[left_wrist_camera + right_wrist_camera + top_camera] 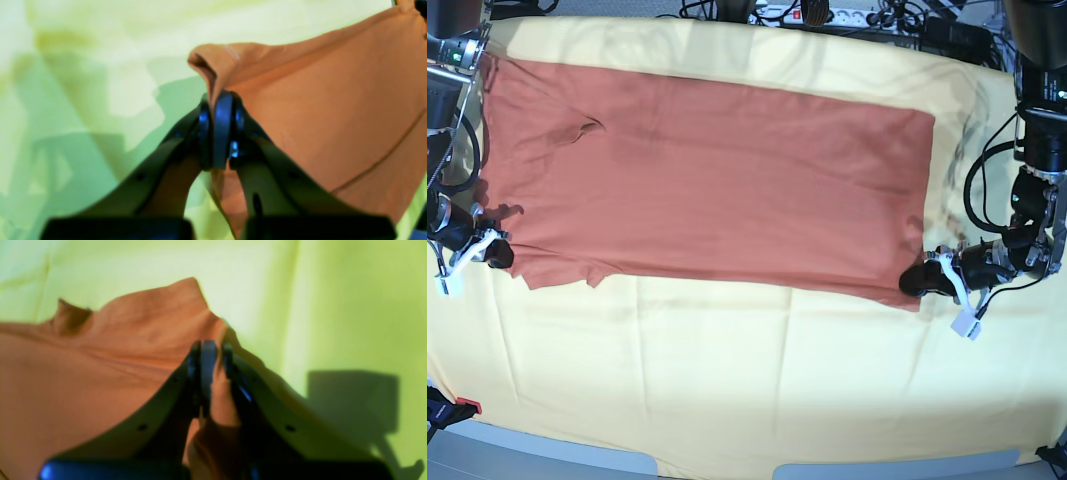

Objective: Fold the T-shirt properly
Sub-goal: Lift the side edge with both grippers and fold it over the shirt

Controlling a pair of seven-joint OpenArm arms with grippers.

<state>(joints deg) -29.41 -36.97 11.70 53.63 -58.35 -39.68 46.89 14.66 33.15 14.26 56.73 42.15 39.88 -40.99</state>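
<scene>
The rust-orange T-shirt (707,180) lies spread wide across the pale yellow cloth (747,380). At the right of the base view, my left gripper (915,281) is shut on the shirt's near right corner. The left wrist view shows its jaws (218,100) pinching a raised fold of orange fabric (317,110). At the left of the base view, my right gripper (499,252) is shut on the near left corner. In the right wrist view, orange fabric (100,373) is bunched between that gripper's closed jaws (208,346).
The yellow cloth covers the whole table, with a wide bare band in front of the shirt. A power strip and cables (827,14) lie along the far edge. The table's front rim (727,465) curves along the bottom.
</scene>
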